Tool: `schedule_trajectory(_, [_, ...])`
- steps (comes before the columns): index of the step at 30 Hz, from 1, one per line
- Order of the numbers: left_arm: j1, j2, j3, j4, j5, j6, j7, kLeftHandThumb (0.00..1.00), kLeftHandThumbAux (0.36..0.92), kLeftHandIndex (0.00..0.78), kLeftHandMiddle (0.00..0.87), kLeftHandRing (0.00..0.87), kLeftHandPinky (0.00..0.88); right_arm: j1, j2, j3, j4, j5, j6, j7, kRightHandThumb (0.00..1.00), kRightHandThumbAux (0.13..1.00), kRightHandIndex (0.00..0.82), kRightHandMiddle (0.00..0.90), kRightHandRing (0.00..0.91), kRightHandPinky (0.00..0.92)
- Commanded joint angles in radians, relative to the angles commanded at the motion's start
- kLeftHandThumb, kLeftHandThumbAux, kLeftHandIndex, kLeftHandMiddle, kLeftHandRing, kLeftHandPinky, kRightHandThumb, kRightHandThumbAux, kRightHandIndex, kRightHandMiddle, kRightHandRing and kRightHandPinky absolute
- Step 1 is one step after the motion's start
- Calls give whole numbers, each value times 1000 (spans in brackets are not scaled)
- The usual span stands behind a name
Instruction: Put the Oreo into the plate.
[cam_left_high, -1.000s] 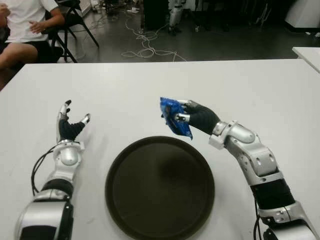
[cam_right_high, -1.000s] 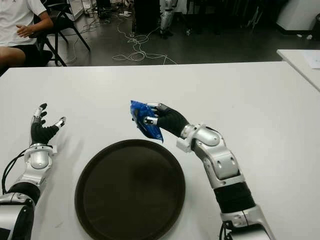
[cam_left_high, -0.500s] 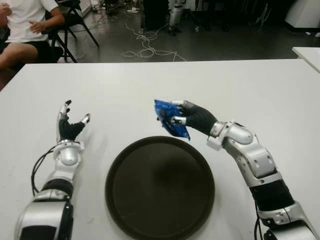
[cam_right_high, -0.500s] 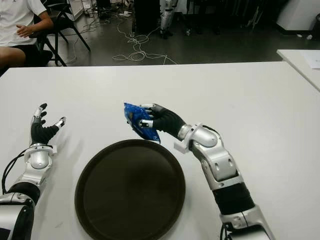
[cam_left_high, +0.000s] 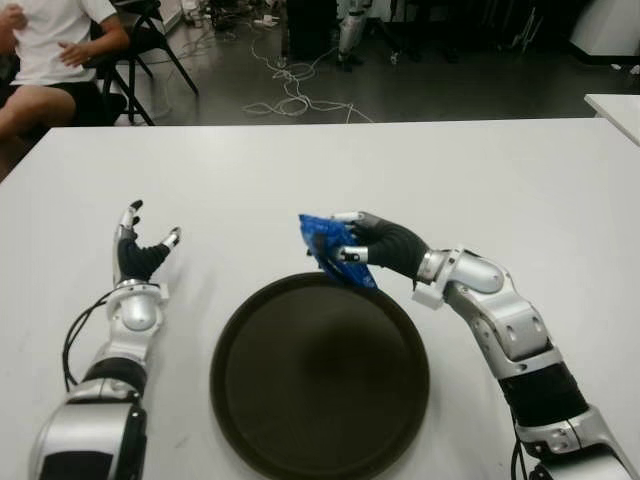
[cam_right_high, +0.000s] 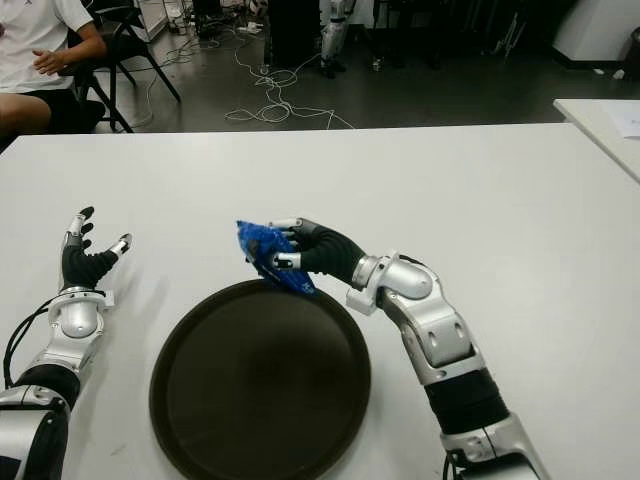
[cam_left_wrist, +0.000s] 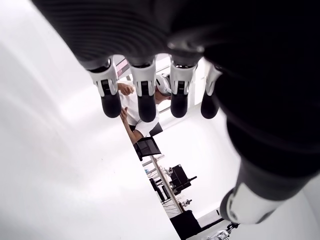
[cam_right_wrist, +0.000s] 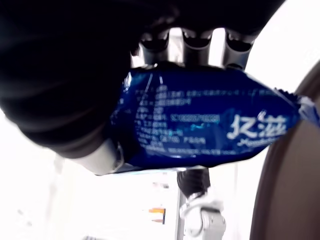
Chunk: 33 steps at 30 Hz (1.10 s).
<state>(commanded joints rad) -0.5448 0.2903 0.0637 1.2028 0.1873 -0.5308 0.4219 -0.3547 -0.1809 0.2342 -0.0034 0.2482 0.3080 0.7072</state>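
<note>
My right hand (cam_left_high: 375, 245) grips the Oreo (cam_left_high: 330, 250), a blue packet pinched between my curled fingers (cam_right_wrist: 195, 47) on one face and my thumb on the other. The packet juts out beyond my fingertips, its long axis slanting down toward me, so that its lower crimped end hangs over the far rim of the plate (cam_left_high: 262, 390) while its upper end shows against the bare table (cam_left_high: 500, 170). That is the relation everything turns on: the open middle of the plate lies nearer to my body than the packet does, not beyond my fingertips. I judge that I must draw the hand back toward myself and lower it before letting go, or the packet may drop on the rim and tip outward. My left hand (cam_left_high: 140, 250), fingers spread and holding nothing, shows well apart on the plate's left side, much farther from the packet.
</note>
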Motion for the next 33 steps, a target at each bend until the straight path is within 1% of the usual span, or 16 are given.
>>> schedule_trajectory(6, [-2, -1, 0, 3, -1, 3, 1, 0, 757, 70, 95, 72, 48, 3, 0, 9, -20, -1, 10, 13, 695, 726, 439, 798, 802, 791])
schedule_trajectory(13, [-3, -3, 4, 5, -7, -1, -3, 0, 747, 71, 100, 78, 61, 12, 6, 9, -35, 15, 16, 35, 695, 724, 440, 803, 807, 801])
schedule_trajectory(16, [-3, -1, 4, 6, -7, 3, -4, 0, 737, 66, 90, 68, 47, 16, 8, 10, -41, 16, 17, 38, 697, 723, 440, 803, 807, 801])
schedule_trajectory(22, [-3, 1, -3, 5, 3, 6, 8, 0, 730, 59, 83, 64, 44, 19, 9, 15, -53, 12, 19, 39, 698, 722, 440, 798, 802, 797])
schedule_trajectory(28, [-2, 1, -5, 3, 3, 5, 7, 0, 740, 61, 89, 68, 48, 23, 11, 20, -60, 0, 9, 26, 699, 721, 440, 797, 801, 797])
schedule_trajectory(33, [-2, 1, -4, 3, 2, 6, 2, 0, 735, 60, 89, 66, 42, 24, 11, 25, -65, -10, 11, 12, 699, 720, 440, 798, 800, 796])
